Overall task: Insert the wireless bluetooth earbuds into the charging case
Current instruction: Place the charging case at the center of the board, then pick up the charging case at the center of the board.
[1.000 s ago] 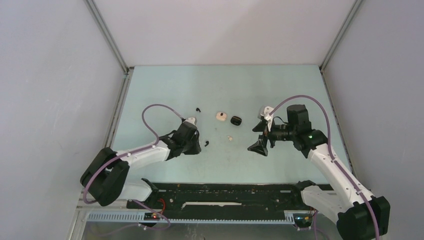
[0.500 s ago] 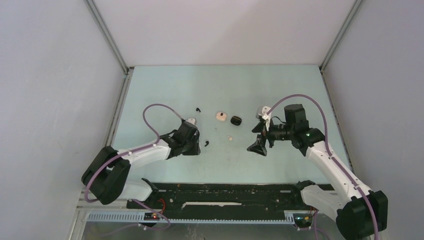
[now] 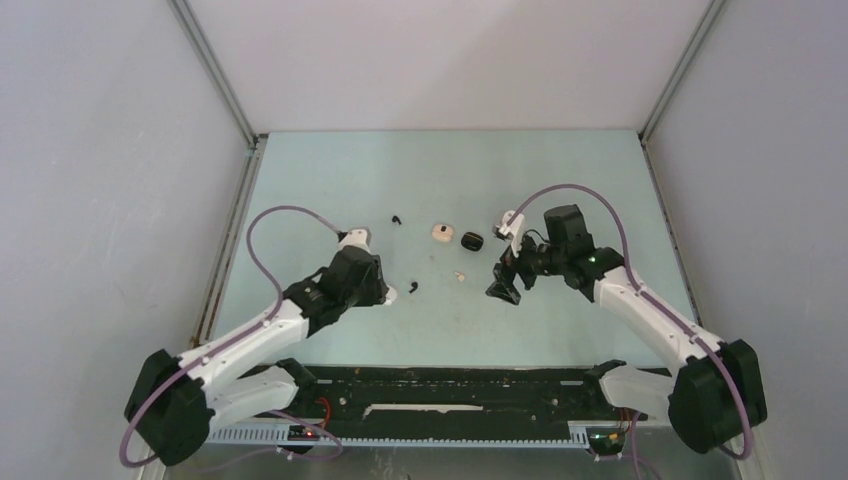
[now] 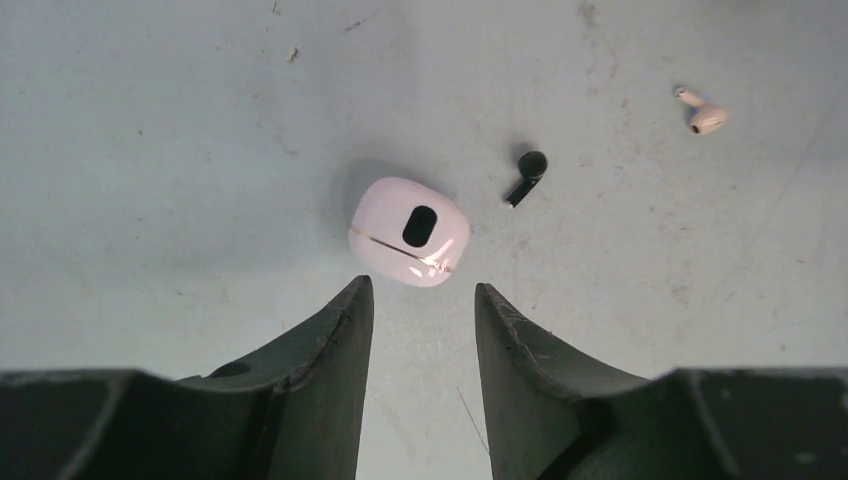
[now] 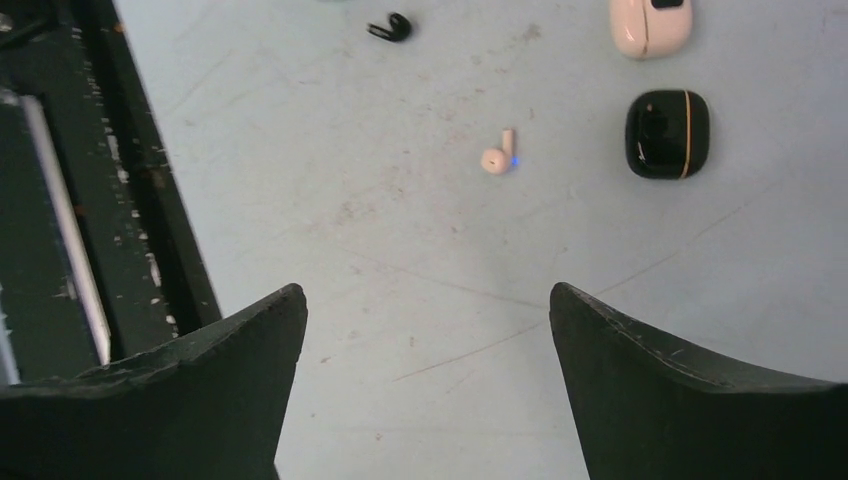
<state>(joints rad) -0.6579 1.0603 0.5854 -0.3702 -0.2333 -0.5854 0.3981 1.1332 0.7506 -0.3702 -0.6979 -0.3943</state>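
Note:
A pale pink-white charging case (image 4: pixel 410 230) lies closed on the table, just beyond the tips of my left gripper (image 4: pixel 420 290), which is open and holds nothing. A black earbud (image 4: pixel 527 175) sits right of that case, also visible from above (image 3: pixel 413 288). A beige earbud (image 4: pixel 705 115) lies farther right, between the arms (image 3: pixel 459 275). My right gripper (image 5: pixel 425 300) hangs open and empty over bare table, with the beige earbud (image 5: pixel 498 157) ahead of it. From above, the left gripper (image 3: pixel 385 295) covers most of the pale case.
A black case (image 5: pixel 667 133) and a beige case (image 5: pixel 650 22) lie side by side mid-table, seen from above as black case (image 3: pixel 472 240) and beige case (image 3: pixel 439 232). Another black earbud (image 3: pixel 397 218) lies farther back. A black rail (image 3: pixel 440 385) runs along the near edge.
My left jaws have parted and the left arm has drawn back, its elbow swinging down-left. The right gripper has come down closer to the table.

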